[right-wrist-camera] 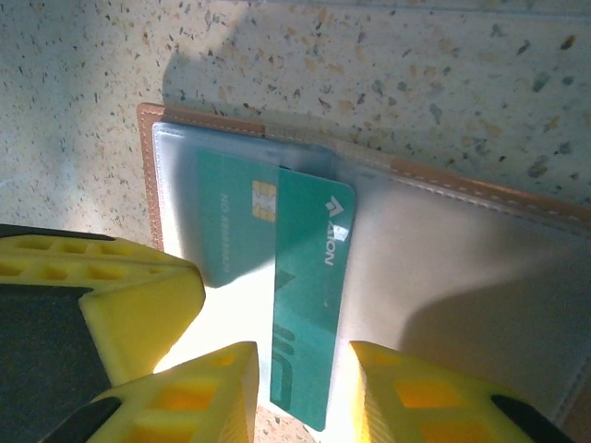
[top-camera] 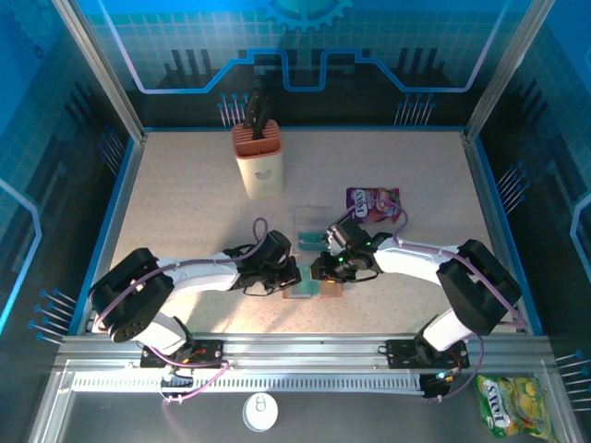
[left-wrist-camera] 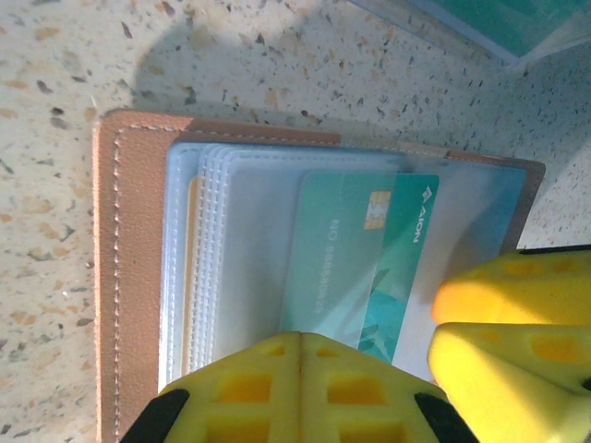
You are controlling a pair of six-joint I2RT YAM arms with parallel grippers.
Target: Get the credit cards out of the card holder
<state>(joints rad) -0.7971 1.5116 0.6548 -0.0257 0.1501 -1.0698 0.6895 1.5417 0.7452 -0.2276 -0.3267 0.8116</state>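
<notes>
the left gripper (left-wrist-camera: pixel 300 360), jaws together, rests on the card holder (left-wrist-camera: pixel 129 277). the right gripper (right-wrist-camera: pixel 303 374) has its jaws apart around a teal credit card (right-wrist-camera: pixel 309 277); i cannot tell if they squeeze it.

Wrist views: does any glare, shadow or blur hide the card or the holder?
Left wrist: sharp; card holder well lit, soft shadow on the table above it. Right wrist: harsh glare on the clear pocket beside the teal card, deep shadow over the holder's right half; the card's print is legible. Top external: blue cast, both too small to judge.
</notes>
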